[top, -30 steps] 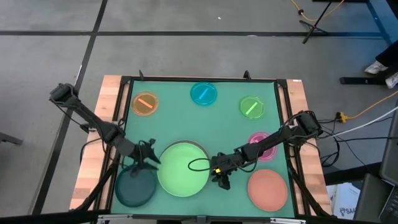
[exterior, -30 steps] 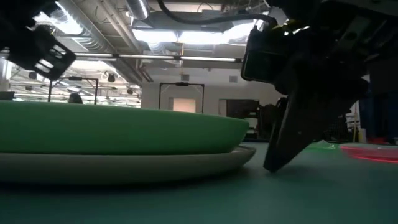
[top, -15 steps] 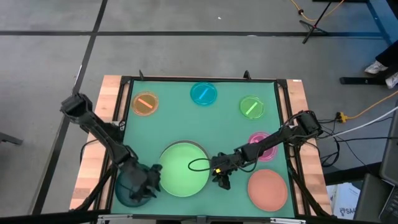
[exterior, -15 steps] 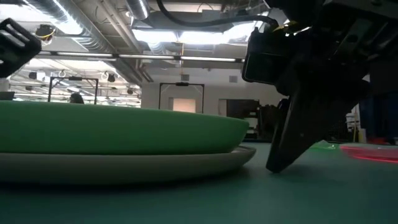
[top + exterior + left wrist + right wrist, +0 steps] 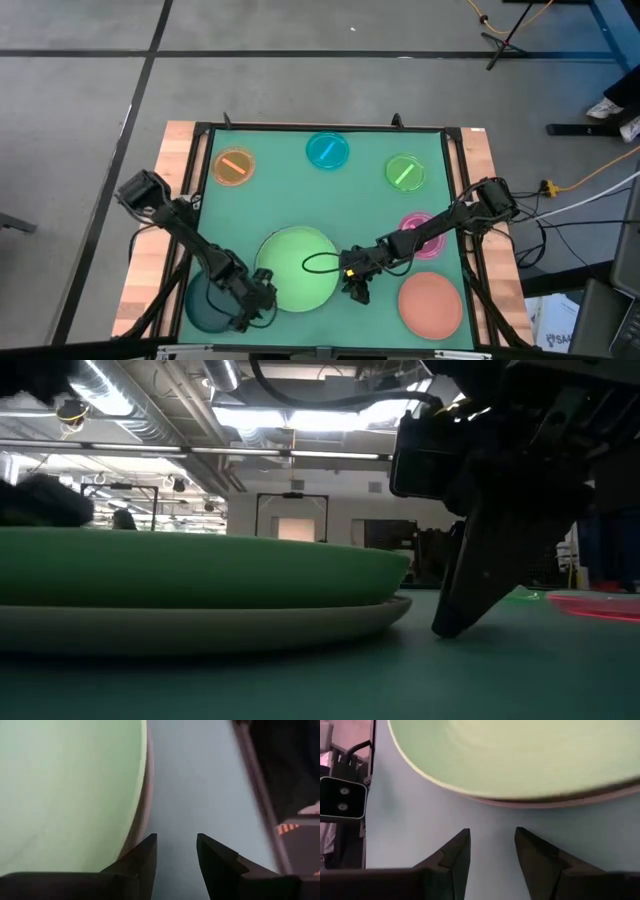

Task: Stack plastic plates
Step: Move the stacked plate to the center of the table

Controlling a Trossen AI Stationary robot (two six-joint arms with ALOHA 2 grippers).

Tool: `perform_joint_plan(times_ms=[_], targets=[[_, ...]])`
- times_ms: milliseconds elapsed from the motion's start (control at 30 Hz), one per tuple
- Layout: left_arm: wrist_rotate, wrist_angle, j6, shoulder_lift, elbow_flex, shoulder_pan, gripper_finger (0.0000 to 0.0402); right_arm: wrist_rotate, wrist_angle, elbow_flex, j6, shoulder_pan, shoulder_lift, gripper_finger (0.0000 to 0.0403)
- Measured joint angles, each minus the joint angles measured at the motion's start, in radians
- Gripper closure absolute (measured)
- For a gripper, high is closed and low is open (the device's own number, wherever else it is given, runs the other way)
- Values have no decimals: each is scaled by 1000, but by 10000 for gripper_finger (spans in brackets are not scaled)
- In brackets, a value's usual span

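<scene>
The large light green plate (image 5: 295, 268) lies on the grey-white plate (image 5: 200, 622), whose rim shows beneath it, near the table's near edge. My left gripper (image 5: 257, 299) is open at that stack's near-left rim, between it and the dark green plate (image 5: 208, 306); in the left wrist view (image 5: 174, 845) one finger stands right beside the rim. My right gripper (image 5: 355, 287) is open just right of the stack, its fingers (image 5: 470, 595) slanting down to the mat. The salmon plate (image 5: 430, 305) lies at the near right. The small orange (image 5: 233, 166), cyan (image 5: 327, 150), lime (image 5: 404, 172) and pink (image 5: 420, 236) plates lie farther back.
A black frame (image 5: 320, 128) borders the green mat, with wooden table edges outside it. The right arm crosses over the pink plate. Bare mat lies between the stack and the small plates at the far side. A camera unit (image 5: 342, 796) stands at the near edge.
My left gripper has moved from the stack's far-left side toward the table's near edge and rightward, passing over the dark green plate to the stack's near-left rim. The light green plate has shifted slightly toward the far side; the other plates have stayed in place.
</scene>
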Motion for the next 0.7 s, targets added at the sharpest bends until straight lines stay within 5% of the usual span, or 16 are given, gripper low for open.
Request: perform_joint_plan(times_ms=[467,700], targets=[[-40,-38,101,11,1,92,269,-33,-99,-2,-19,-6,-62,249],[-71,-39,194,12,0,168,269,96,-345,-2,-35,-5,-225,249]])
